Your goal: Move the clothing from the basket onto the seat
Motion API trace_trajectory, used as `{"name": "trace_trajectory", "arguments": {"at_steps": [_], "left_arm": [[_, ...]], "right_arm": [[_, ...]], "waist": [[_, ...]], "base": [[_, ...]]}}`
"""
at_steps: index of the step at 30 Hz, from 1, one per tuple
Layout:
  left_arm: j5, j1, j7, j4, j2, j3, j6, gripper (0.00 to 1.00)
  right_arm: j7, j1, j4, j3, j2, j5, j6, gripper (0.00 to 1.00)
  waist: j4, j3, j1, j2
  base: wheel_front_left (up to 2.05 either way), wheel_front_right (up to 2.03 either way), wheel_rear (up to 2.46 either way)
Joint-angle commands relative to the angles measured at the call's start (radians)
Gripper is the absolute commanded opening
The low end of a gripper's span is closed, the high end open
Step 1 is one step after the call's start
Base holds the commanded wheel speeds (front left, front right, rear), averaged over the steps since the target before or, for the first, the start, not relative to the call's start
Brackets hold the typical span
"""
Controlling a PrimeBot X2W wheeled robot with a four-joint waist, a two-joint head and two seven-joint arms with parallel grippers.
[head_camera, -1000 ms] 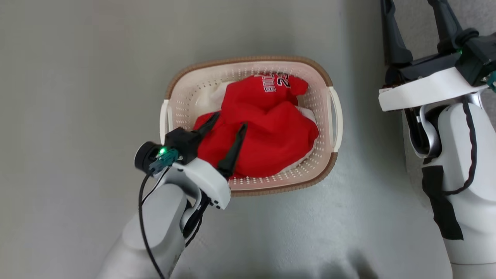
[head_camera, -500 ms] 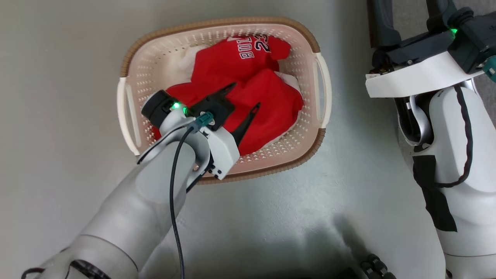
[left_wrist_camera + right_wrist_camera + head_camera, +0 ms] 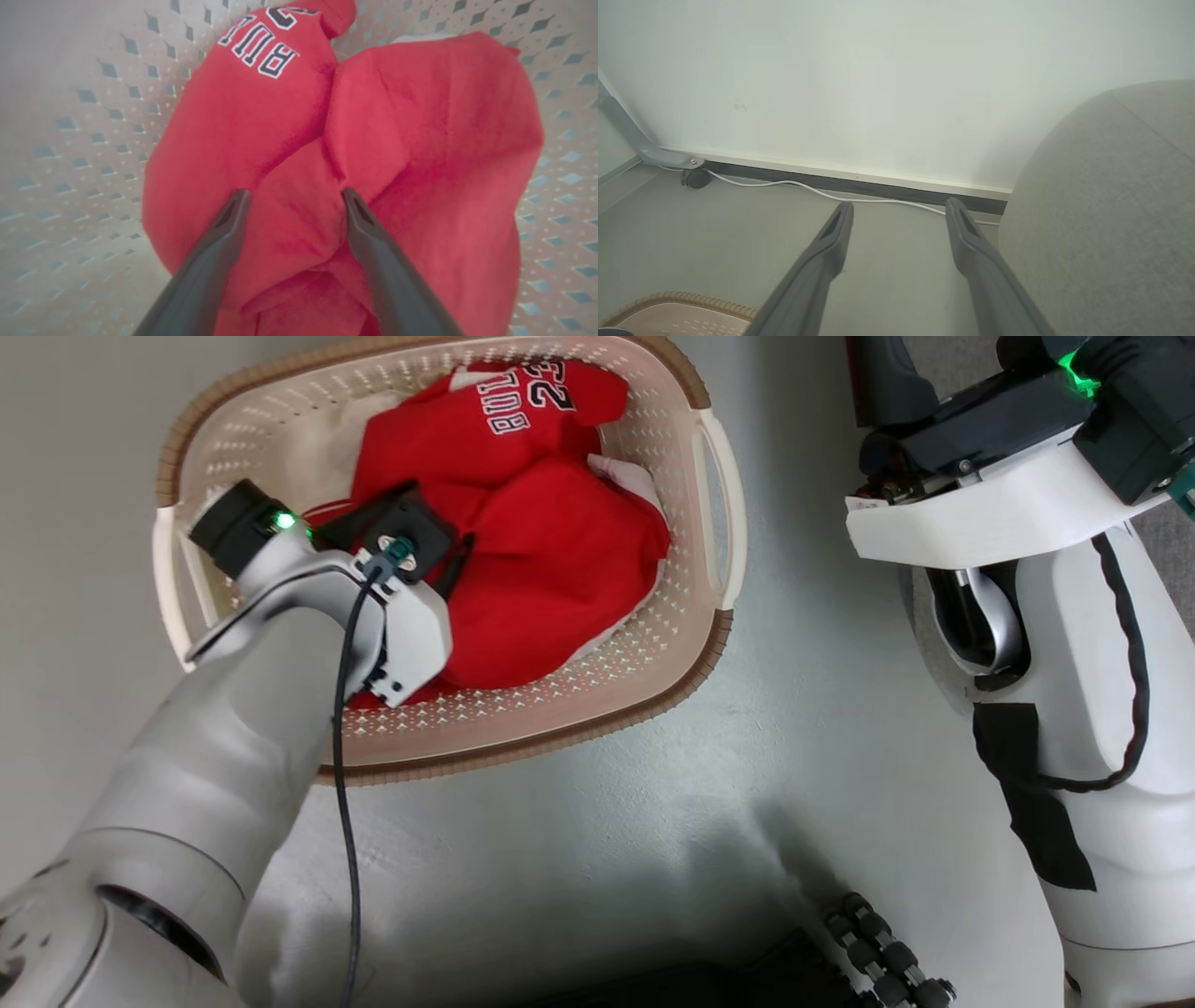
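Left tool (image 3: 294, 191) — fingers spread — straddles soft, rumpled red clothing (image 3: 420, 140) in perforated basket (image 3: 93, 140).

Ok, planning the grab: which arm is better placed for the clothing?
Left: the left gripper is open astride a fold of the clothing in the basket; the right gripper is over the floor.

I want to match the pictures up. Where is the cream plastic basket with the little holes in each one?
Head view: the cream plastic laundry basket sits upper left, on the grey floor.
Left wrist view: its holed wall surrounds the bright red clothing.
Right wrist view: its brown rim peeks in at the bottom left corner.
Shared landmark: the holes in its cream wall.
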Motion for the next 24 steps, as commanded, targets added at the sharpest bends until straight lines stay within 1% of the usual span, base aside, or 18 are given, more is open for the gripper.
{"name": "trace_trajectory", "arguments": {"at_steps": [1,7,8,9,14,18,24], "left_arm": [[0.01,-0.018,-0.005,0.006,0.018,0.006,-0.004,1.0],[-0.003,-0.026,-0.005,0.041,0.019,0.007,-0.004,1.0],[-0.01,-0.024,-0.005,0.044,0.017,0.01,-0.004,0.2],[-0.015,-0.022,-0.005,0.046,0.015,0.01,-0.004,0.0],[-0.053,-0.009,-0.005,0.023,0.009,0.024,-0.004,0.0],[-0.061,0.016,-0.005,-0.032,0.01,0.028,-0.004,0.0],[-0.073,0.059,-0.005,-0.134,0.01,0.072,-0.004,0.0]], "right_arm": [[-0.01,0.022,-0.032,0.018,0.014,0.009,0.004,1.0],[-0.01,0.033,-0.054,0.025,0.014,0.005,0.004,1.0],[-0.01,0.036,-0.056,0.022,0.014,0.005,0.004,1.0],[-0.01,0.038,-0.056,0.019,0.014,0.004,0.004,1.0],[-0.01,0.041,-0.049,0.002,0.014,0.011,0.004,1.0],[-0.01,0.051,-0.034,-0.01,0.014,0.016,0.004,1.0],[-0.01,0.072,-0.006,-0.018,0.014,0.012,0.004,1.0]], "waist": [[-0.012,0.013,0.0,0.0],[-0.018,0.013,0.0,0.0],[-0.016,0.013,0.0,0.0],[-0.015,0.013,0.0,0.0],[-0.008,-0.003,0.0,0.0],[0.003,-0.038,0.0,0.0],[0.025,-0.106,0.0,0.0]], "base": [[0.0,0.0,0.0],[0.0,0.0,0.0],[0.0,0.0,0.0],[0.0,0.0,0.0],[0.0,0.0,0.0],[0.0,0.0,0.0],[0.0,0.0,0.0]]}}
